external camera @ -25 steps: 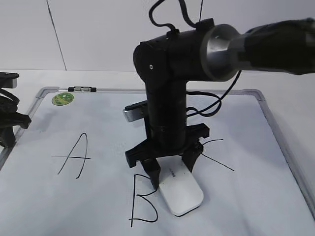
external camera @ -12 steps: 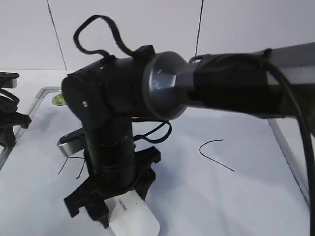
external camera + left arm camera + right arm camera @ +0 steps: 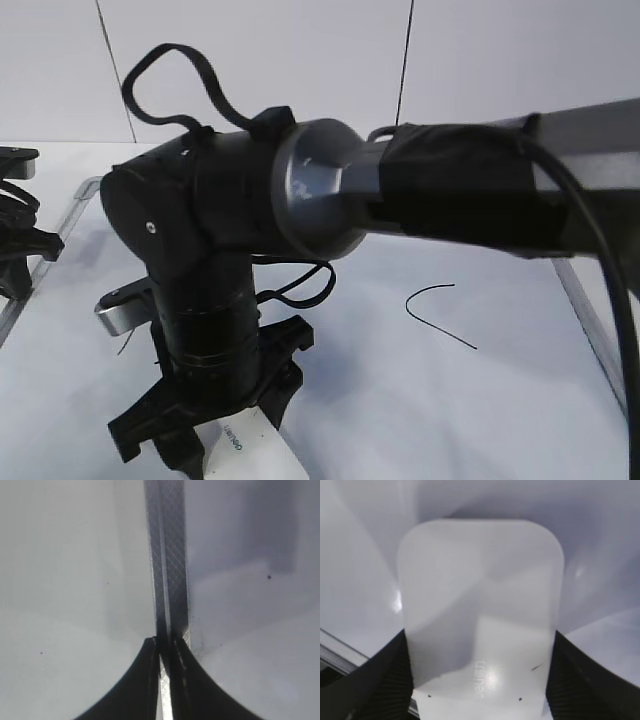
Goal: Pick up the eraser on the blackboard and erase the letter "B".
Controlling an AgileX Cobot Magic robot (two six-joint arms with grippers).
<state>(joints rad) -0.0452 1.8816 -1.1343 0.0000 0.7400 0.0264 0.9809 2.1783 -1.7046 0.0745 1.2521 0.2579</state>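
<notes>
My right gripper (image 3: 205, 445) is shut on the white eraser (image 3: 255, 450) and holds it down on the blackboard (image 3: 480, 400) at the lower left of the exterior view. In the right wrist view the eraser (image 3: 480, 605) fills the space between the two dark fingers (image 3: 380, 680), with grey print on its top. The letter "B" has been wiped off. The angular "C" (image 3: 435, 310) shows to the right. My left gripper (image 3: 15, 255) sits at the board's left edge, and in its wrist view it is shut (image 3: 165, 645) above the grey metal frame (image 3: 167, 570).
My right arm's large black wrist (image 3: 210, 250) and silver joint (image 3: 310, 190) block most of the board's left half. The board's right frame (image 3: 590, 320) runs down the right side. A white wall stands behind the table.
My right gripper has slid the eraser left and toward the camera, across where the "B" was drawn. The "B" has been wiped off, and the "A" and green sticker are now hidden behind the arm. The left gripper has not moved.
</notes>
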